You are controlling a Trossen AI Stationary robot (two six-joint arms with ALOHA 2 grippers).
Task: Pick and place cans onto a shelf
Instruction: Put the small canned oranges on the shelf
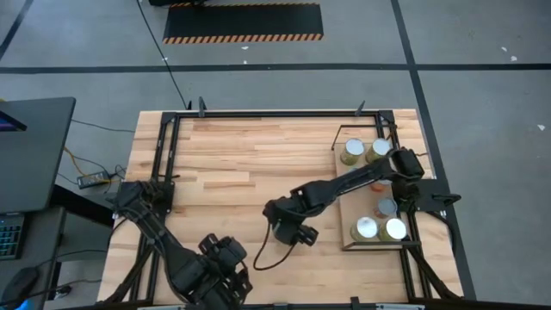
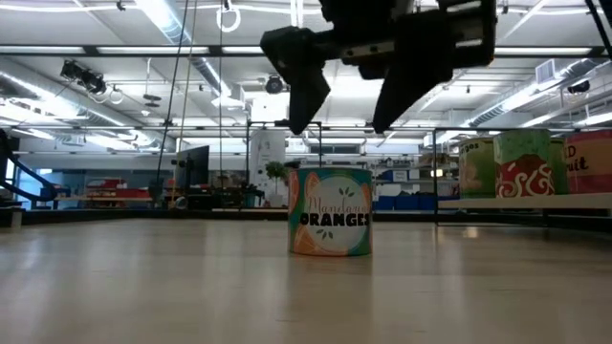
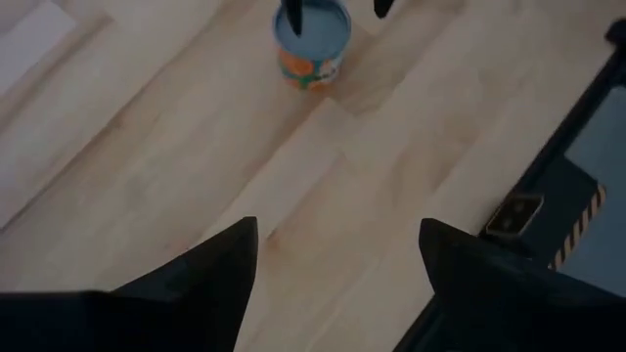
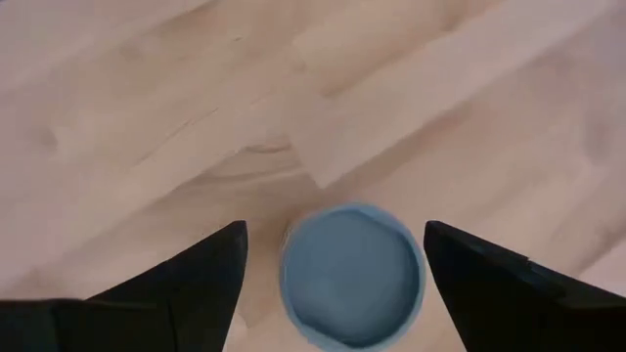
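My right gripper [image 4: 333, 264] hangs fingers apart over the orange can [image 2: 331, 211] mid-table, left of the shelf [image 1: 351, 200], where at least six cans [image 1: 353, 151] already stand, so this one's left; left gripper [image 3: 337, 264] waits open near the front edge.

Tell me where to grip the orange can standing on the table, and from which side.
Grip the orange can across its round side wall, coming straight down from above. It stands upright, clear of other things, and the right gripper already hangs open over its lid, one finger on either side. The left gripper waits open nearby.
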